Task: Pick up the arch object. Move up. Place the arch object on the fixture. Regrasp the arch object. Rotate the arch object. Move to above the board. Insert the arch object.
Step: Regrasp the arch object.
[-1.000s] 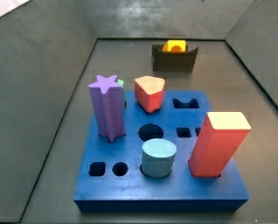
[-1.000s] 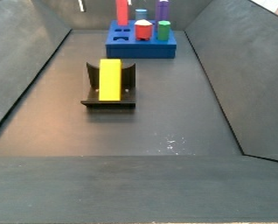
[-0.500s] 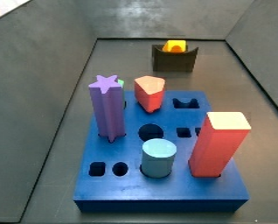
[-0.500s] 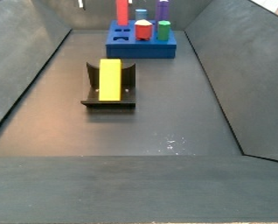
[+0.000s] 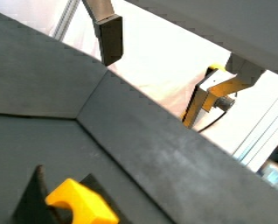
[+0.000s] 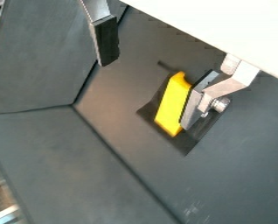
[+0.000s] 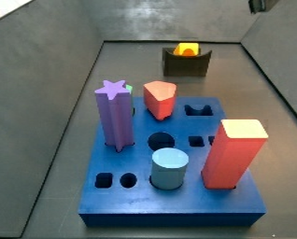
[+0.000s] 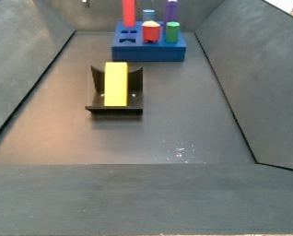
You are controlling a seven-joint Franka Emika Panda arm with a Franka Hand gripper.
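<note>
- Currently the arch object (image 6: 172, 104) lies in the scoop of the fixture (image 8: 113, 104), well apart from the board (image 8: 149, 45);
- its long axis runs along the fixture's channel, seen in a wrist view;
- the gripper (image 6: 159, 54) hangs above it, jaws spread and empty; its fingers (image 6: 105, 41) are tilted and don't straddle the block, so regrasping likely means more than a straight descent.

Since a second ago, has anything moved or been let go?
Almost nothing. A dark part, probably of the arm, has come into a side view's upper corner. The gripper hangs open and empty above the fixture. The arch lies on the fixture as before; the board and its pegs are unchanged.
</note>
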